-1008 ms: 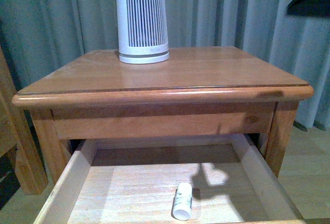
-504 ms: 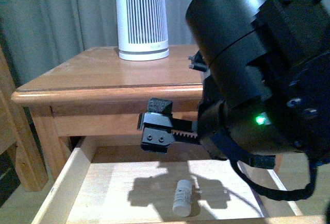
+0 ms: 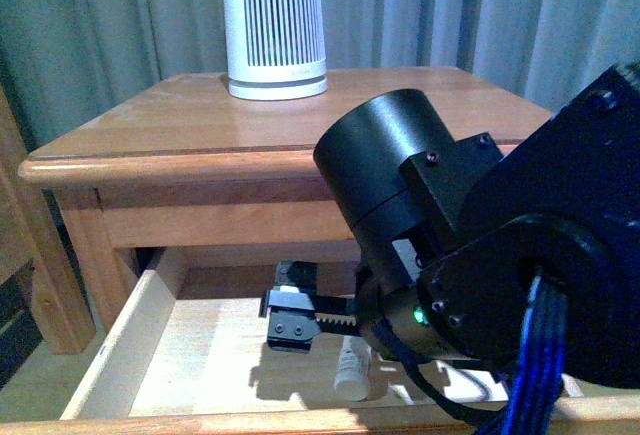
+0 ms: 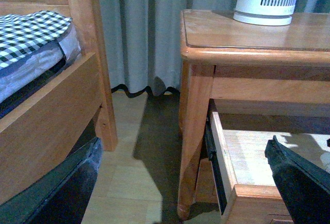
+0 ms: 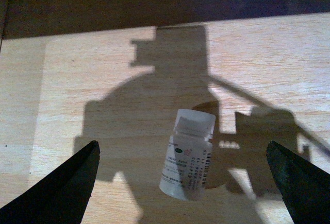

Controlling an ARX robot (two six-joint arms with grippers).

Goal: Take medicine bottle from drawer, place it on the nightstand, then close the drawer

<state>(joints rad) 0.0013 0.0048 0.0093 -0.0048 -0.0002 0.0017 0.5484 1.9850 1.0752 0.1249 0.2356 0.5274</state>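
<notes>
Front view: the nightstand (image 3: 200,120), honey-brown wood with a smooth, rounded-edge top, fills the middle of the frame. Its drawer (image 3: 125,330) stands pulled out at the bottom, showing a pale, bare-wood floor with fine grain. The bottle (image 3: 351,375), a small white plastic cylinder with a white cap and a printed label, lies on its side on that floor at lower centre. The right gripper (image 5: 181,185), matte black, hangs over it with its jaws wide apart, one on each side of the bottle; it appears clear of the plastic, though the gap is hard to judge. The left gripper (image 4: 180,185) is likewise spread, holding nothing. A white, vertically slatted cylinder (image 3: 274,25) stands at top centre before grey pleated curtains (image 3: 120,15).
</notes>
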